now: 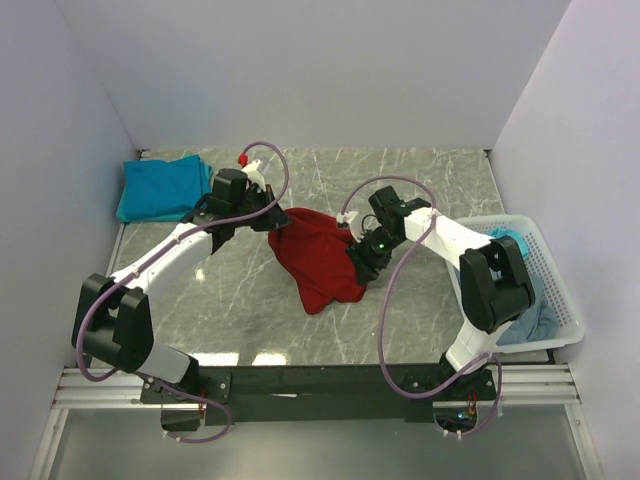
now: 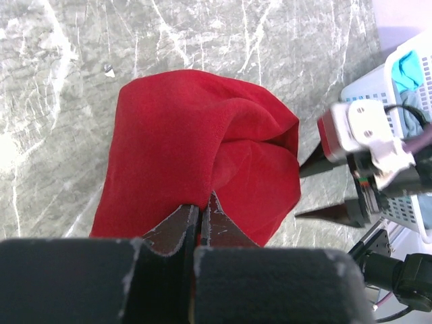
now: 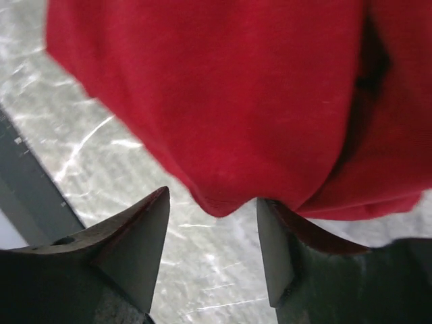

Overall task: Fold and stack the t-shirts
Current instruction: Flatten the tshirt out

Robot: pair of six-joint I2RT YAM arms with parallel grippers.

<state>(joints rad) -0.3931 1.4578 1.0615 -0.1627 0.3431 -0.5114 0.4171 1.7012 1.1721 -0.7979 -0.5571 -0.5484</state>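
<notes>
The bright red t-shirt (image 1: 315, 255) lies bunched on the grey marble table (image 1: 400, 320). My left gripper (image 1: 272, 215) is shut on its upper left edge; in the left wrist view the cloth (image 2: 196, 142) is pinched between the closed jaws (image 2: 200, 206). My right gripper (image 1: 358, 268) is open at the shirt's right edge; in the right wrist view a fold of red cloth (image 3: 229, 101) hangs just in front of the spread fingers (image 3: 212, 216), not gripped. A folded teal t-shirt (image 1: 160, 188) lies at the far left. More teal and grey-blue shirts (image 1: 535, 300) sit in the basket.
A white lattice basket (image 1: 560, 280) stands at the right edge of the table, also seen in the left wrist view (image 2: 398, 88). White walls close in the table on the left, back and right. The black mounting rail (image 1: 320, 380) runs along the near edge.
</notes>
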